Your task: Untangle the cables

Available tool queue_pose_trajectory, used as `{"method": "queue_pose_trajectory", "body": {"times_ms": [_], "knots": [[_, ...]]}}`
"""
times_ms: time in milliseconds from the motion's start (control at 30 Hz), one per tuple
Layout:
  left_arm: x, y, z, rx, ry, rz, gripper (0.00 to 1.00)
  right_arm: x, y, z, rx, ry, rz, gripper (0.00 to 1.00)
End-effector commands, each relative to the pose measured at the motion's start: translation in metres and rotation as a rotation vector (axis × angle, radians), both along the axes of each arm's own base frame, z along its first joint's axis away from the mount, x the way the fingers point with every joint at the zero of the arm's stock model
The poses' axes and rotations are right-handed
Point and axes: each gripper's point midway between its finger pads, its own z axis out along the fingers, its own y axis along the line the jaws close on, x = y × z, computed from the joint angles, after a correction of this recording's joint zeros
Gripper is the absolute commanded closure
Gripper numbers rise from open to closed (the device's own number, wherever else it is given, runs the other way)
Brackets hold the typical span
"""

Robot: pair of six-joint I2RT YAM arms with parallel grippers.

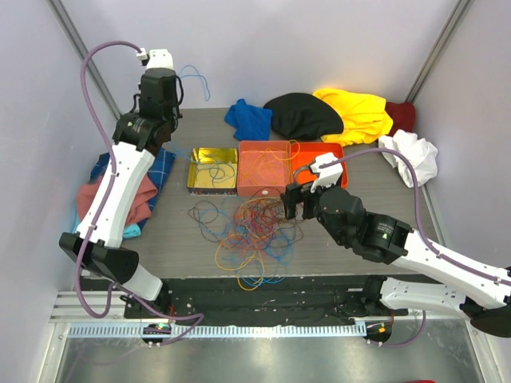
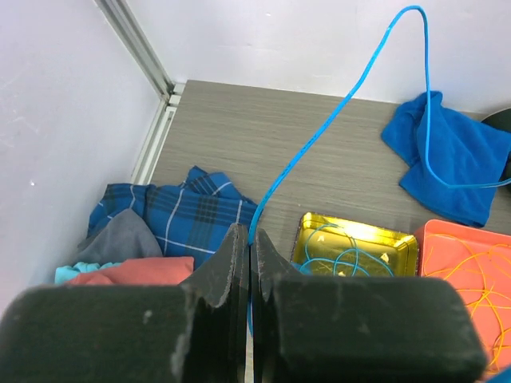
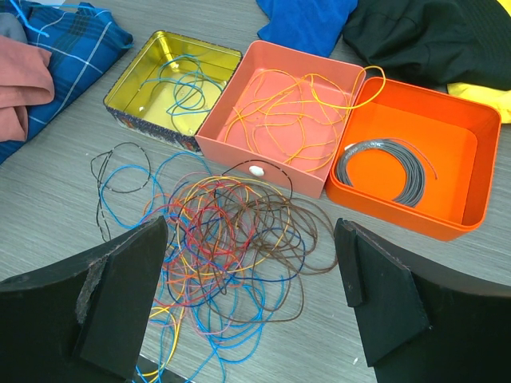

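Note:
The cables [image 1: 247,231] lie in a loose tangle of red, orange, yellow, blue and brown loops on the table's front middle, seen close in the right wrist view [image 3: 231,247]. My right gripper [image 1: 294,203] [image 3: 251,227] hangs open high above the tangle's right side, holding nothing. My left gripper [image 1: 164,104] [image 2: 249,239] is raised at the back left, shut on one light blue cable [image 2: 319,132] [image 1: 196,80]. This cable arcs up from the fingertips and falls away to the right over a blue cloth [image 2: 447,152].
Behind the tangle stand a gold tin [image 1: 192,171] [image 3: 132,68] holding blue cables, a pink box [image 1: 263,146] [image 3: 239,104] with orange ones, and an orange box [image 1: 331,152] [image 3: 471,167] with a grey coil. Clothes lie along the back [image 1: 303,116] and left [image 1: 136,191].

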Motion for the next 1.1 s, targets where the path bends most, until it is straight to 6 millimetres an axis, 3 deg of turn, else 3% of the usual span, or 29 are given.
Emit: {"method": "queue_pose_trajectory", "body": {"times_ms": [0, 367, 600, 800, 1067], "knots": [[0.009, -0.006, -0.016, 0.011, 0.035, -0.016, 1.0, 0.003, -0.001, 0.019, 0.061, -0.037, -0.014, 0.06], [0.022, -0.016, -0.059, -0.009, 0.1, -0.032, 1.0, 0.006, -0.001, 0.012, 0.039, -0.029, -0.024, 0.06], [0.028, -0.023, -0.116, -0.015, 0.19, -0.032, 1.0, 0.007, -0.002, 0.007, 0.027, -0.023, -0.026, 0.06], [0.031, -0.035, -0.153, -0.058, 0.263, -0.056, 1.0, 0.007, -0.006, 0.005, 0.023, -0.022, -0.039, 0.05], [0.015, -0.042, -0.203, -0.09, 0.379, -0.077, 1.0, 0.009, -0.005, 0.001, 0.015, -0.014, -0.041, 0.06]]}}
